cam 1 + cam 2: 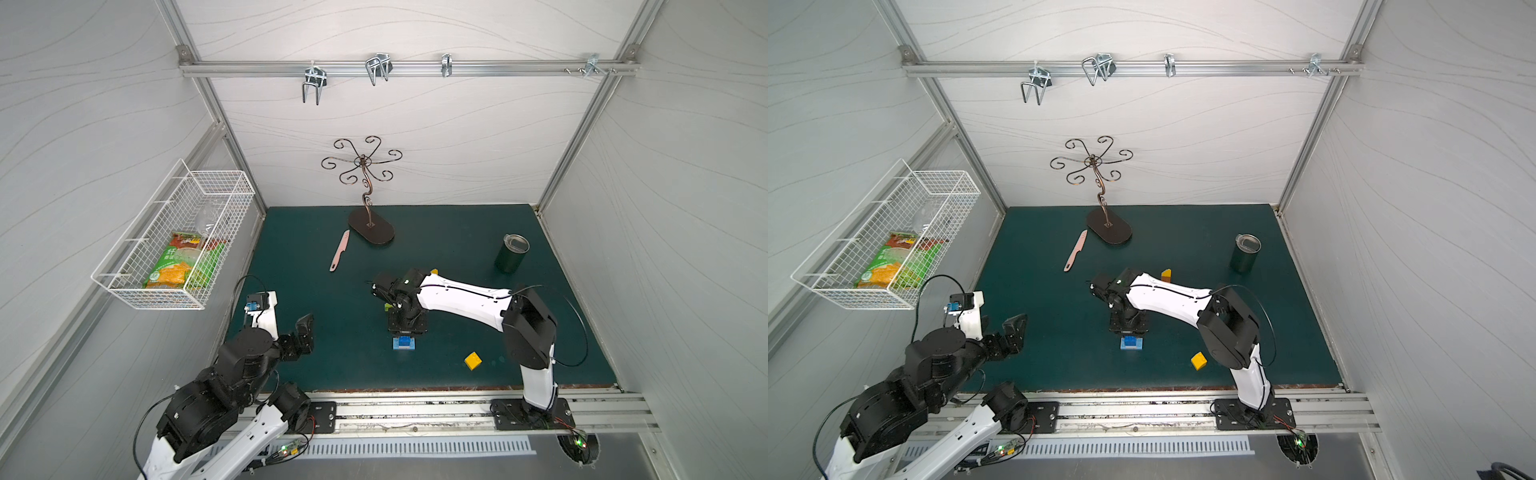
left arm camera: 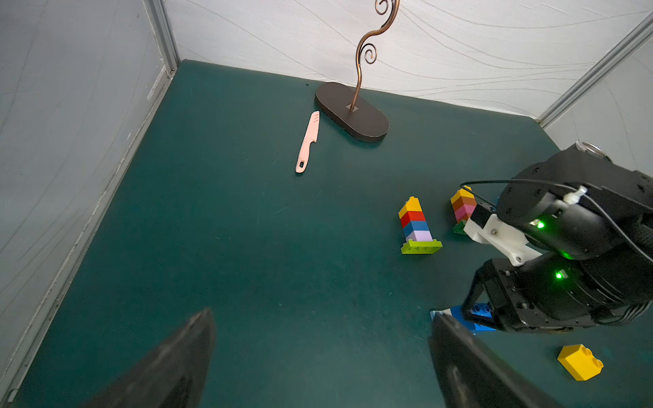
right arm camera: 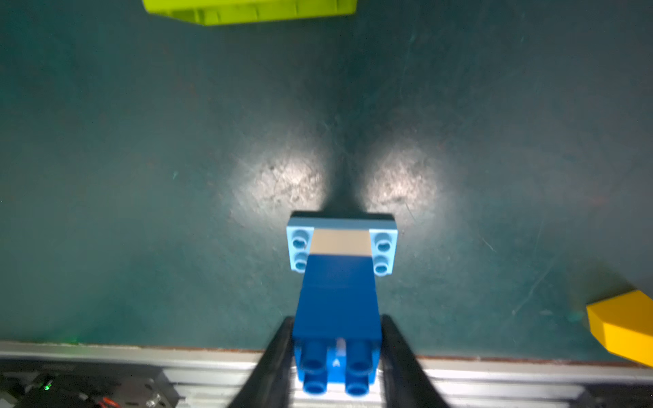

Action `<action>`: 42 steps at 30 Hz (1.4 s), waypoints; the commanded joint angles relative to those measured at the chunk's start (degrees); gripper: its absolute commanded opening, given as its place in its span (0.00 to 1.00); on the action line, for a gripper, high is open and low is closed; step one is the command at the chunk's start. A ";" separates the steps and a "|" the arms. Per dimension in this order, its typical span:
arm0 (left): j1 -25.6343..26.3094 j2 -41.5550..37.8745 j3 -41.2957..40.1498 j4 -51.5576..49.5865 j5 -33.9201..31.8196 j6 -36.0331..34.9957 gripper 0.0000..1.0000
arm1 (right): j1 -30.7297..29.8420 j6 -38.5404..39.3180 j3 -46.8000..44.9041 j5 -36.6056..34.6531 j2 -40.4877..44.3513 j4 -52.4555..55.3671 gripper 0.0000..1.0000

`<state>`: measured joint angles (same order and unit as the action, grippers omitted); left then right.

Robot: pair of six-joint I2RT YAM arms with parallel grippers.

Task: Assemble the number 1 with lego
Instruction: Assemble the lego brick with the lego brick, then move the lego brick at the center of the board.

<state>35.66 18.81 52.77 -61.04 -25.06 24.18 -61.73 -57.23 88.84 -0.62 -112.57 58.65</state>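
The right gripper at the square blue plastic brick.
The brick stands between the jaws, atop a white brick on a light-blue studded plate; whether they pinch it or stand just clear I cannot tell. A pad dragging on lift-off could tip the stack. The left gripper gapes wide, empty. No writing reads on the bricks.

White wavy-lined walls, dark green mat, aluminium rail
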 commanded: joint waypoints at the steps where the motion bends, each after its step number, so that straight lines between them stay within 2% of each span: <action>1: -0.15 0.48 0.07 3.82 -0.43 -0.30 1.00 | 0.21 0.84 -2.97 -4.15 3.34 -3.40 0.81; 2: -0.15 0.57 0.05 3.82 -0.51 -0.28 0.99 | 0.22 1.50 -3.73 -5.42 5.21 -4.05 0.89; 3: -0.15 0.70 0.05 3.74 -0.59 -0.28 1.00 | 0.22 2.55 -4.60 -6.54 7.30 -5.03 0.93; 5: -0.15 0.96 0.05 3.66 -0.77 -0.11 1.00 | 0.22 6.14 -6.75 -7.52 11.24 -8.20 0.96; 9: -0.15 1.28 -0.03 3.73 -0.63 -0.19 1.00 | 0.70 11.86 -12.99 -9.34 19.19 -12.30 0.97; 14: -0.15 2.05 -0.04 3.65 -0.87 -0.03 1.00 | 7.62 4.18 -20.08 -8.73 26.20 -1.83 0.94; 17: -0.15 2.71 -0.04 3.64 -0.96 -0.01 1.00 | 11.43 4.35 -26.72 -4.06 31.35 0.19 0.93; 20: -0.15 2.94 -0.09 3.65 -0.96 -0.01 1.00 | 12.34 5.02 -32.60 -1.48 35.38 0.64 0.92; 29: -0.15 3.60 -0.13 3.73 -0.69 -0.10 1.00 | 12.16 4.99 -39.70 -4.83 32.41 2.57 0.94; 34: -0.15 3.63 -0.12 3.73 -0.78 -0.09 1.00 | 12.08 8.06 -41.25 -3.37 32.04 -1.25 0.90; 42: -0.15 4.36 -0.12 3.82 -0.67 -0.19 1.00 | 11.90 8.55 -42.33 -4.67 28.68 -1.93 0.78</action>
<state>35.66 22.59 52.45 -60.99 -25.10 24.21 -49.45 -49.41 47.22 -4.25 -82.46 56.90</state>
